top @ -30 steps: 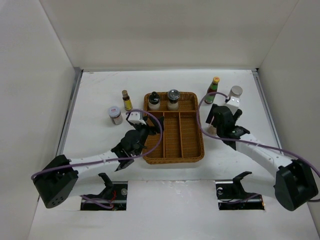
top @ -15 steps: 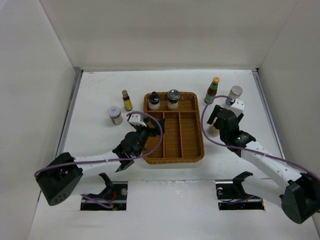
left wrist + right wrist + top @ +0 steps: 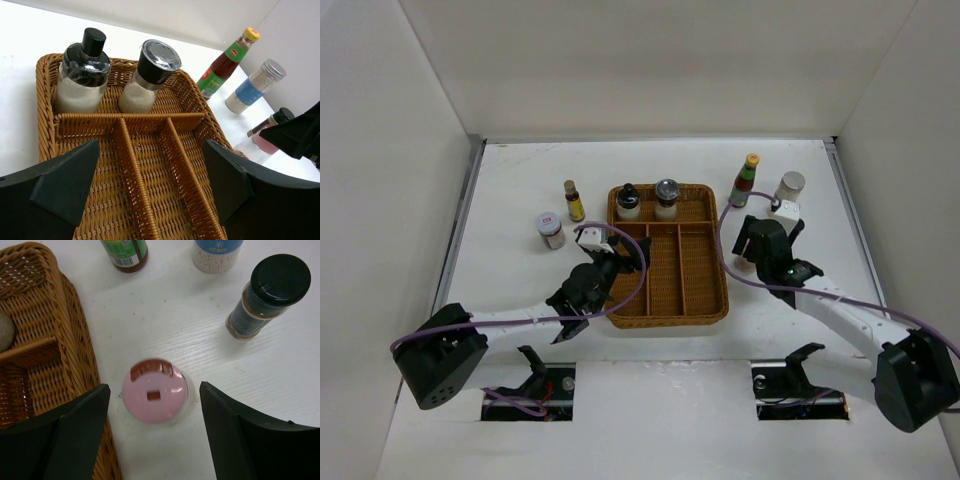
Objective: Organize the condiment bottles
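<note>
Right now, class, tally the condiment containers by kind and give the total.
Narrow-necked bottles: 2
White-filled shakers: 2
Pink-lidded jars: 2
Black-lidded jar: 1
Silver-lidded jar: 1
Total: 8

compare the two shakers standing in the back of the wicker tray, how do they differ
The knob-capped shaker has a tall black knob on top; the silver-lidded shaker has a flat shiny lid over a black collar. The knob-capped shaker is squatter and wider; the silver-lidded shaker is slimmer. Both stand upright in the back compartment of the wicker tray, clear-bodied with pale granules inside.
</note>
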You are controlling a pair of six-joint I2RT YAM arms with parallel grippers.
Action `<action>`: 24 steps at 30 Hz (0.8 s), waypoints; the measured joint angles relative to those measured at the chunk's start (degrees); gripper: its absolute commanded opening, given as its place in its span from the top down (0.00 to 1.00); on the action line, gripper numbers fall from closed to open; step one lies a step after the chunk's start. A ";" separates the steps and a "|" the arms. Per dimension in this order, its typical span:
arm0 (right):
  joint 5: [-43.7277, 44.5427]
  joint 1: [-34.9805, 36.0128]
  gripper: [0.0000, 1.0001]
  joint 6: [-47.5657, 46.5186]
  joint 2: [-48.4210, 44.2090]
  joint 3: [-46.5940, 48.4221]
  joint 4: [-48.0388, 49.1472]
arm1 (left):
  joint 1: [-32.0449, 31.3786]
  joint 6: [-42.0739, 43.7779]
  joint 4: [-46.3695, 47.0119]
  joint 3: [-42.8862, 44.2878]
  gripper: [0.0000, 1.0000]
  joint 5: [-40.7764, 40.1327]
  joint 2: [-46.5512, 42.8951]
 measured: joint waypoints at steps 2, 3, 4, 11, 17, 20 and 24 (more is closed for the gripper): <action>-0.22 -0.24 0.25 -0.07 0.52 0.00 0.02 | 0.02 -0.02 0.00 0.00 0.15 0.00 0.00; -0.31 -0.39 0.25 -0.07 0.85 0.00 0.07 | 0.02 -0.02 0.00 -0.02 0.15 0.00 0.00; -0.35 -0.63 0.28 -0.07 1.20 0.00 0.07 | 0.02 -0.02 0.00 -0.02 0.15 0.00 0.00; -0.37 -0.74 0.51 -0.61 2.75 0.00 1.70 | 0.02 -0.09 0.07 -0.04 0.15 0.09 0.00; 1.14 0.39 0.54 -1.64 1.25 0.17 3.67 | 0.13 -0.33 0.22 -0.11 0.15 0.24 0.04; 1.40 3.17 0.54 -3.02 -1.14 2.43 3.30 | 0.61 -0.46 0.50 -0.26 0.15 0.28 -0.07; 0.44 5.51 0.54 -5.14 0.11 11.19 5.25 | 1.73 -0.68 0.81 -1.22 0.15 0.13 -0.76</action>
